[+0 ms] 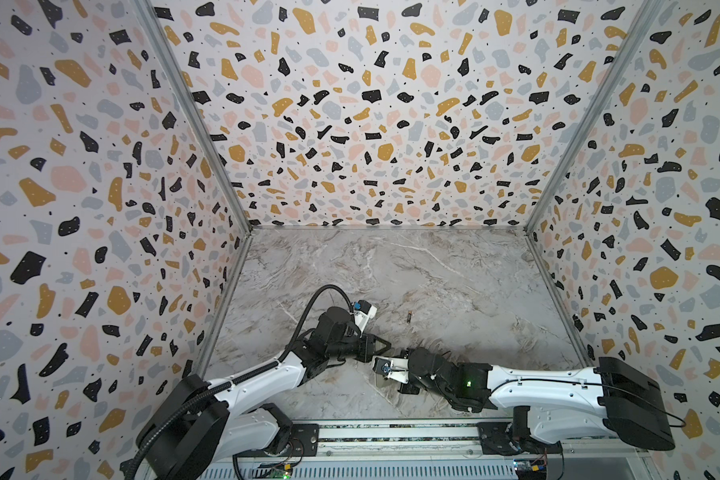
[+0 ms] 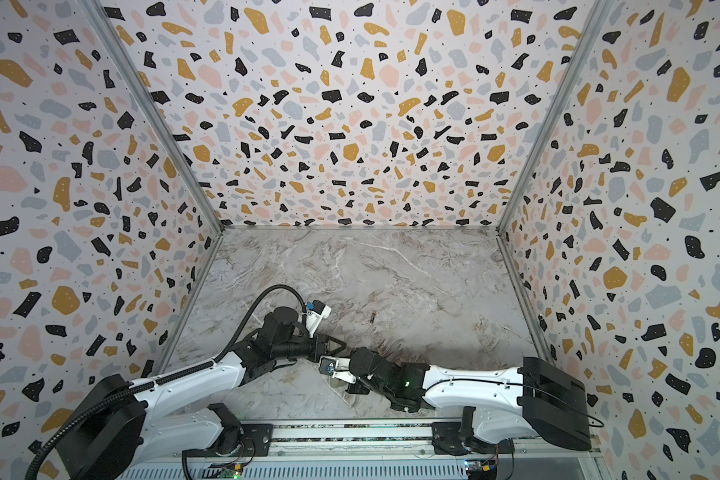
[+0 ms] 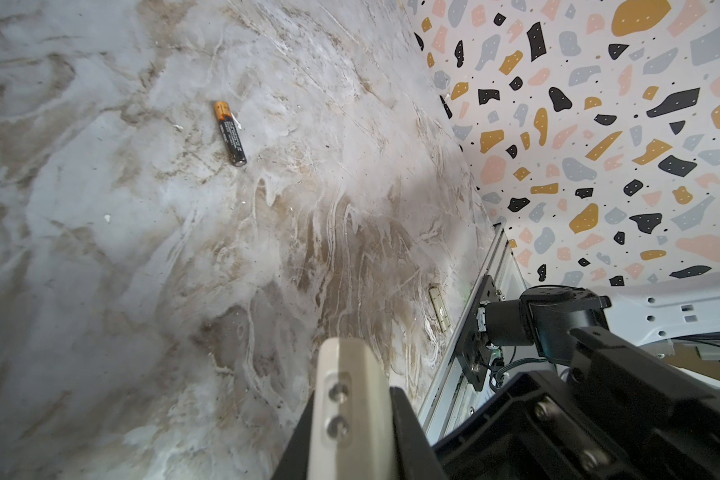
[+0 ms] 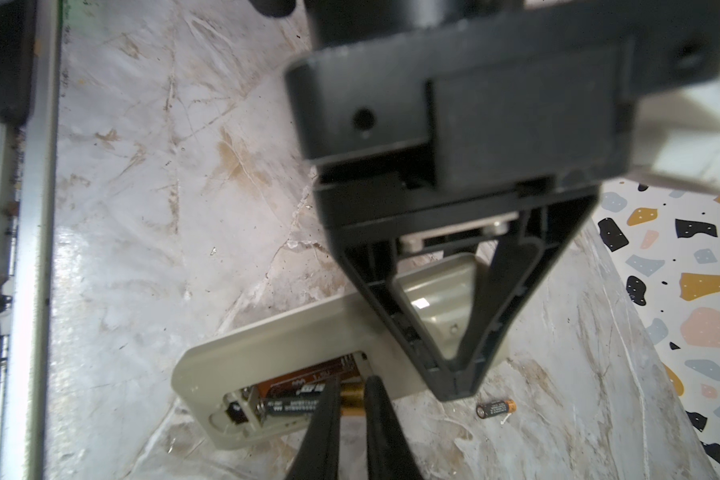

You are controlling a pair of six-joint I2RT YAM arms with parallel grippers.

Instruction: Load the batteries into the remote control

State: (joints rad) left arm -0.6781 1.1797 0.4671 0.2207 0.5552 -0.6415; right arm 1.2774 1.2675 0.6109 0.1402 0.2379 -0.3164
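Batteries sit in two places. One, the gripped battery (image 4: 292, 405), lies along the open compartment in the back of the remote control (image 4: 275, 336), which is held face down above the marble table (image 4: 142, 208) not far from the front rail (image 4: 38, 249). The right gripper (image 4: 353, 388) is drawn in narrow on this battery's gold end, with one black finger on either side of it. Deeper in the same compartment there is a second cell, orange and black. The loose battery (image 4: 495, 409) lies flat on the table, clear of the remote. It is near the tip of the left gripper (image 4: 454, 386) and apart from both grippers; in both top views it is a small dark sliver a little farther back than the two wrists. The left gripper's jaws are closed on the remote beyond the compartment. They hold it by the casing. A small flat grey cover (image 3: 439, 307) lies on the table close to the rail, well apart from the loose battery.
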